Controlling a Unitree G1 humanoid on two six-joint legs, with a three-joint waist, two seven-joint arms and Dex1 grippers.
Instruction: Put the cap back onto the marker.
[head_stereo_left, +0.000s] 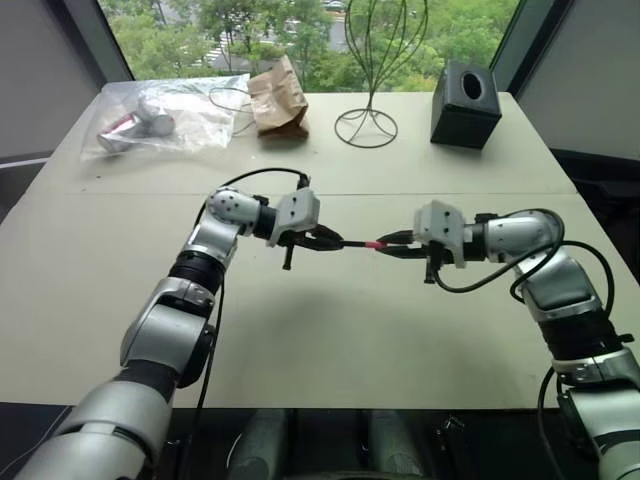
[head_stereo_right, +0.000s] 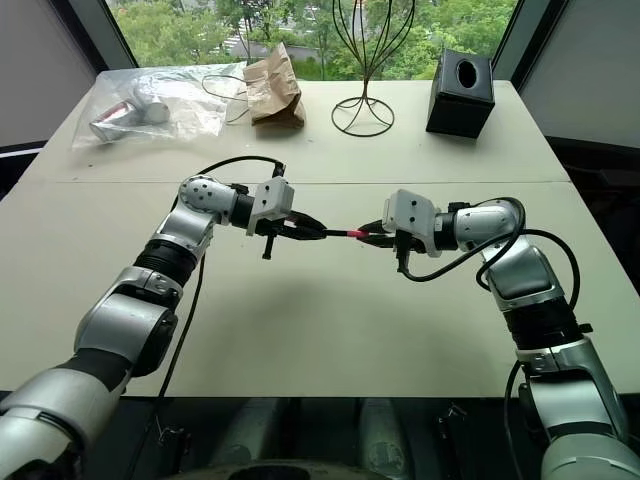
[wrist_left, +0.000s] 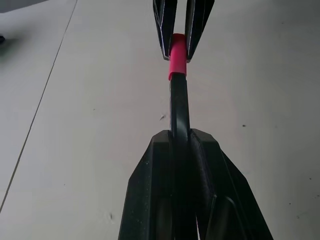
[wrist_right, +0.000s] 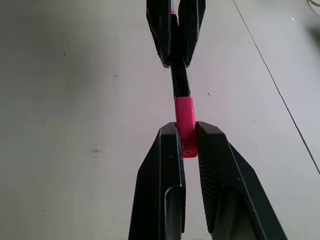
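Basically mid-mating: left gripper (head_stereo_left: 330, 240) clamped on the marker (wrist_left: 179, 107), right gripper (head_stereo_left: 395, 243) pinching the cap (wrist_right: 184, 120), cap mouth seated over the tip. Both held tip-to-tip above the middle of the table (head_stereo_left: 330, 340), presumably to keep axes aligned for pushing

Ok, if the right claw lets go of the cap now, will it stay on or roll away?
Probably stays: the cap looks seated on the marker tip. Round and small, it would likely roll if it dropped. Smooth plastic, possibly slippery.
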